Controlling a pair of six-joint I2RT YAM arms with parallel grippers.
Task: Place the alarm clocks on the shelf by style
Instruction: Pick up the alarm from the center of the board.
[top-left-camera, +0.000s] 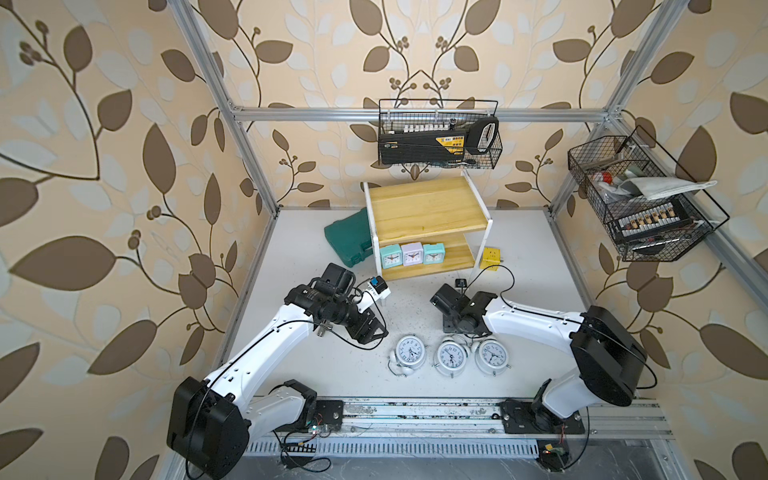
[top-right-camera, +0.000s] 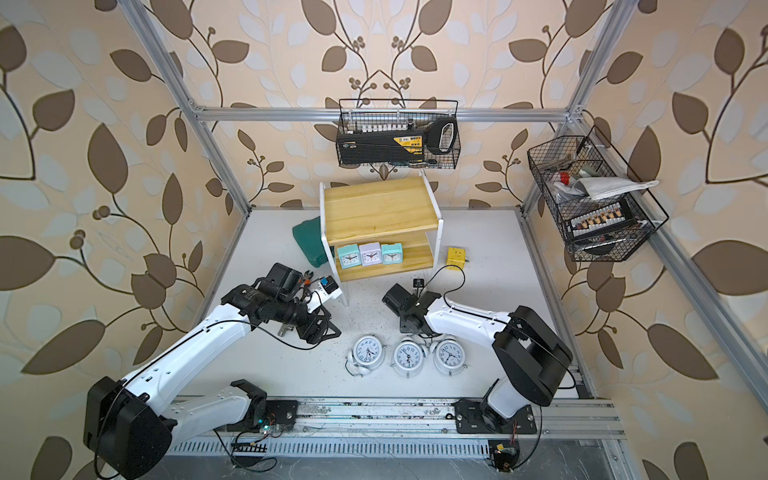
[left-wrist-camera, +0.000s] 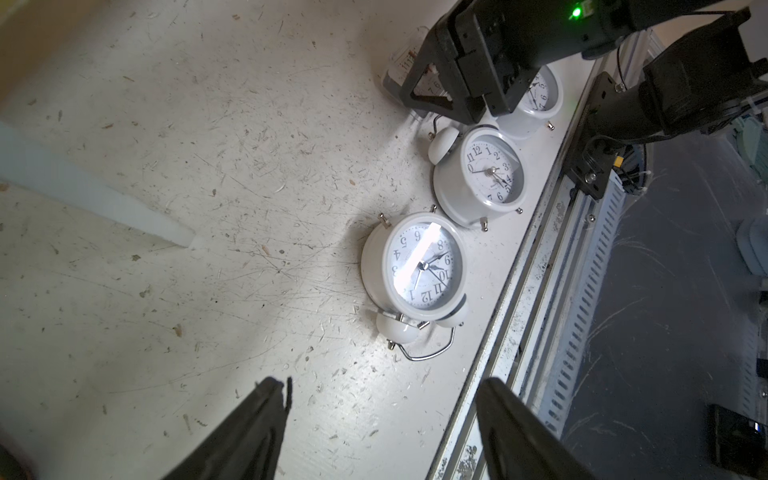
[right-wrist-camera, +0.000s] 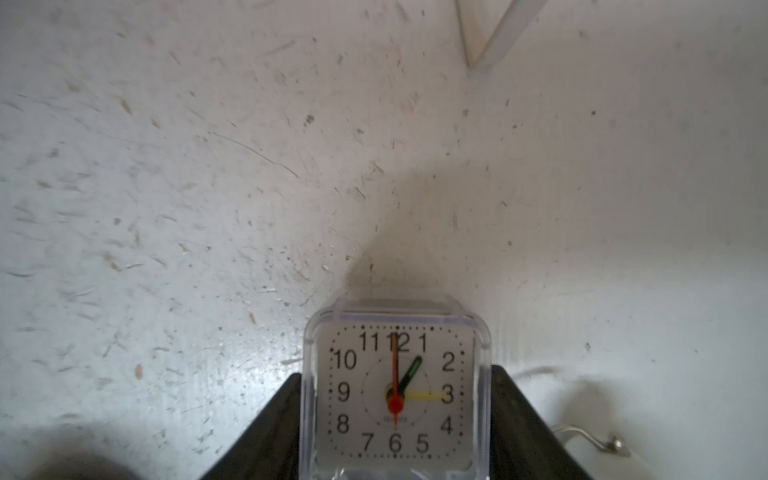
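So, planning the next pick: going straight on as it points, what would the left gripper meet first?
Probably the nearest round twin-bell clock, lying face up; depth is hard to judge.

the clear clock (right-wrist-camera: 395, 390) is cut off at its lower edge; in both top views it is hidden beneath the right arm (top-left-camera: 465, 311).

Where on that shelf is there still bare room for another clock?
The top board is entirely bare. The lower board is free only at its end nearer the yellow socket; three square clocks fill the rest. On the table, the front edge is crowded by three round clocks.
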